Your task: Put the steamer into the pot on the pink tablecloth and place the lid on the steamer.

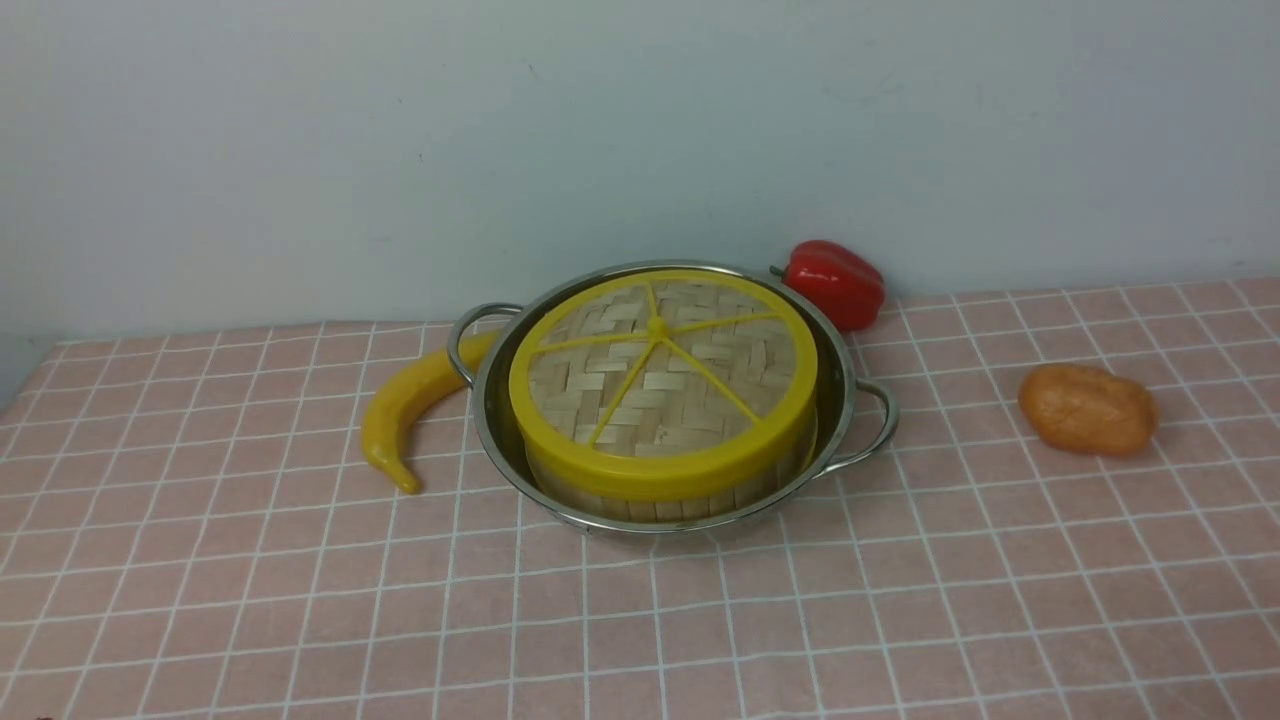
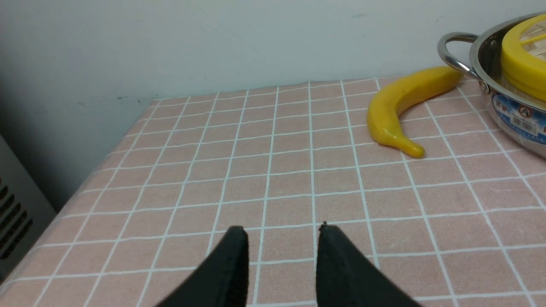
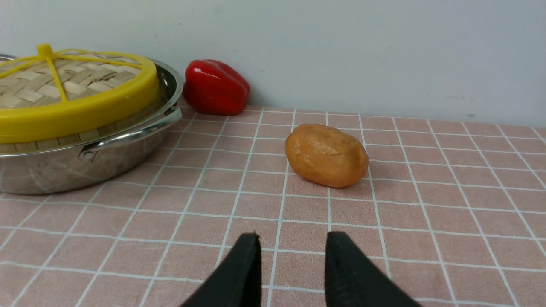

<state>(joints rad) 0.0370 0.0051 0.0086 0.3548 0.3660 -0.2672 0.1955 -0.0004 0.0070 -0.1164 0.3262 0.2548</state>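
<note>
The shiny steel pot (image 1: 850, 390) stands on the pink tablecloth (image 1: 900, 600) in the middle of the front view. Inside it sits the steamer (image 1: 660, 505), only its bamboo side wall showing, with the woven yellow-rimmed lid (image 1: 660, 380) resting flat on top. Neither arm shows in the front view. In the left wrist view my left gripper (image 2: 281, 232) is open and empty above bare cloth, apart from the pot (image 2: 512, 119) and the banana. My right gripper (image 3: 292, 238) is open and empty too, with the pot (image 3: 85, 166) and lid (image 3: 76, 111) off to one side.
A yellow banana (image 1: 405, 410) lies against the pot's left handle. A red pepper (image 1: 835, 280) sits behind the pot by the wall, and an orange-brown potato (image 1: 1088, 408) lies to the right. The cloth's left edge drops off (image 2: 85, 170).
</note>
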